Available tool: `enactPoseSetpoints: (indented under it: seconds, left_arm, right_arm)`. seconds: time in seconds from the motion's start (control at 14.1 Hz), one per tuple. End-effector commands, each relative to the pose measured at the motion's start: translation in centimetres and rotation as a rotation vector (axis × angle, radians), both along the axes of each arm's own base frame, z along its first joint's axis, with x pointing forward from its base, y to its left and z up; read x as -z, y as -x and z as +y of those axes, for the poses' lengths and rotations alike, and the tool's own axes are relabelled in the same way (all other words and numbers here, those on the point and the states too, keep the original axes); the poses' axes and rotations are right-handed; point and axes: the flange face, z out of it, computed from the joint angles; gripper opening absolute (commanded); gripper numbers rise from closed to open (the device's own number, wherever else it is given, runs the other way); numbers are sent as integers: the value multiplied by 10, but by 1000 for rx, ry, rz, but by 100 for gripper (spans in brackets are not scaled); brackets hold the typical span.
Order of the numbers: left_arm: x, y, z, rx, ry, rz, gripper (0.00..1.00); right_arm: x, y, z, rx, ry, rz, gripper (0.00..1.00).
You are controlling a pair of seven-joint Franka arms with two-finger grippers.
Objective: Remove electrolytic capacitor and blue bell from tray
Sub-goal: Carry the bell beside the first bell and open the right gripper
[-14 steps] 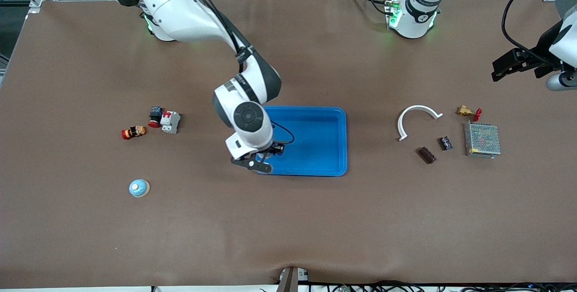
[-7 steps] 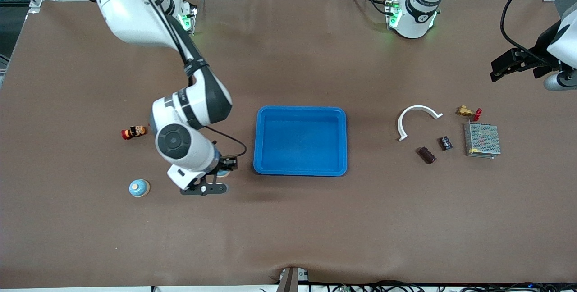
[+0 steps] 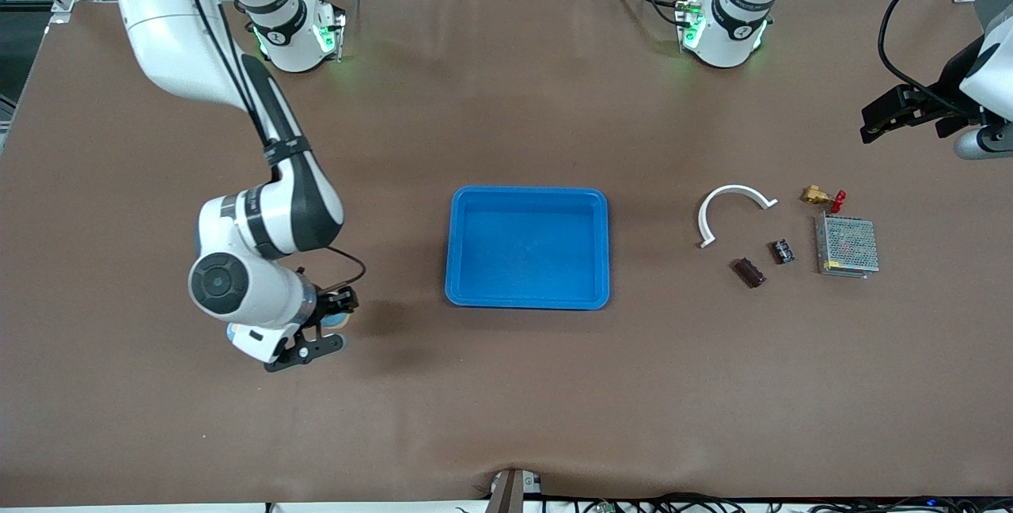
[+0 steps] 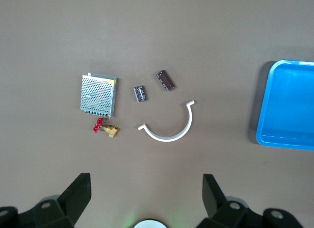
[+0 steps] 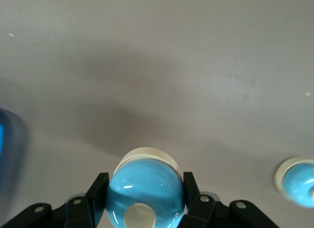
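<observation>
Tray (image 3: 601,248): mid-table, between both groups.
Bell (image 5: 145,191): in the right gripper (image 5: 145,189), over the right arm's end.
Second bell (image 5: 300,181): on the table beside it.
Clip (image 3: 732,204), two capacitors (image 3: 749,272), valve (image 3: 821,197), supply (image 3: 847,246): toward the left arm's end.

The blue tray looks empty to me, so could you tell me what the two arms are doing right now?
The tray is indeed empty. The right claw is shut on a blue bell and holds it over the table toward the right arm's end, near a second blue bell that sits on the table. The left claw is open and waits over its end of the table, near two dark capacitors, a white curved piece, a metal mesh box and a brass fitting.
</observation>
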Motion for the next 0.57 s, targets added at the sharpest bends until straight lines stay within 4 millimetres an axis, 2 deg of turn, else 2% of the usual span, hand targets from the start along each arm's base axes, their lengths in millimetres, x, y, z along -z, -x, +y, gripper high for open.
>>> enactPoseSetpoints:
  seconds: [0.0, 0.14, 0.21, 0.5]
  left_arm:
    - [-3, 4, -1, 19, 27, -10, 100]
    - [-3, 4, -1, 19, 27, -10, 100]
    - [-3, 4, -1, 18, 27, -10, 100]
    - [-2, 4, -1, 19, 27, -8, 100]
  right_arm:
    - [20, -3, -49, -123, -14, -36, 54]
    - [28, -8, -79, -191, -20, -54, 54]
    - [38, -9, -89, -204, -22, -49, 54]
    - [55, -11, -97, -215, -21, -56, 54]
